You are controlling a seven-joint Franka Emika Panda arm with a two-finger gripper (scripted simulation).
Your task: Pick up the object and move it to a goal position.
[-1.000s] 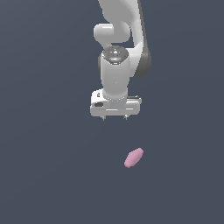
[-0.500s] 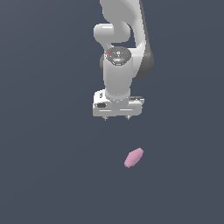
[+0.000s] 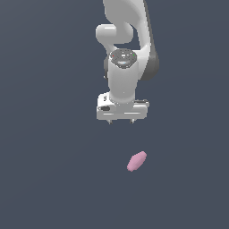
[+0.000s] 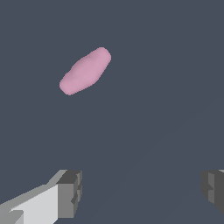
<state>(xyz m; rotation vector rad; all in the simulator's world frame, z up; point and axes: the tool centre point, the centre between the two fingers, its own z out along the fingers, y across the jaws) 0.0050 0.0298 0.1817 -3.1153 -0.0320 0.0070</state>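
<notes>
Hand (image 3: 121,120) spread wide, empty, above pink blob (image 3: 136,161) (well apart, off to one side); blob lies free on surface (image 3: 44,179), awaiting grasp.

One pink object (image 3: 136,161), two fingers (image 4: 69,194).

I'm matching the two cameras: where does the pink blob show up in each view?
Exterior view: the pink blob lies on the dark floor, below the gripper and slightly toward the exterior view's right.
Wrist view: the blob lies ahead of the open fingers, outside their gap.
Shared landmark: the gripper.
</notes>
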